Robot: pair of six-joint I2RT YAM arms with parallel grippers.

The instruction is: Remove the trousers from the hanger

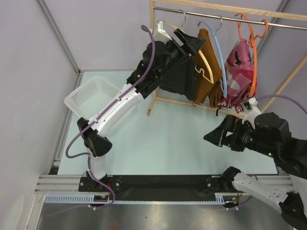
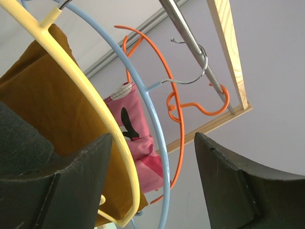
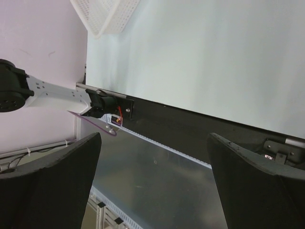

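Observation:
The black trousers (image 1: 173, 79) hang on the pale yellow hanger (image 1: 207, 67) at the left end of the rack rail. My left gripper (image 1: 192, 47) is raised at the top of the trousers, by the hanger's shoulder. In the left wrist view the left gripper (image 2: 152, 183) is open. The yellow hanger's arm (image 2: 81, 81) runs just inside its left finger (image 2: 62, 191), not pinched. Dark trouser fabric (image 2: 19, 138) shows at the left edge. My right gripper (image 1: 217, 135) is open and empty, raised over the table; in its own view (image 3: 155, 181) it faces the table's near edge.
A mustard-brown garment (image 1: 209, 76) on a light blue hanger (image 1: 218, 52) and a pink camouflage garment (image 1: 237, 72) on an orange hanger (image 1: 253, 45) hang to the right on the metal rail (image 1: 216, 17) of the wooden rack (image 1: 153, 72). A white mesh basket (image 1: 91, 96) stands at the left.

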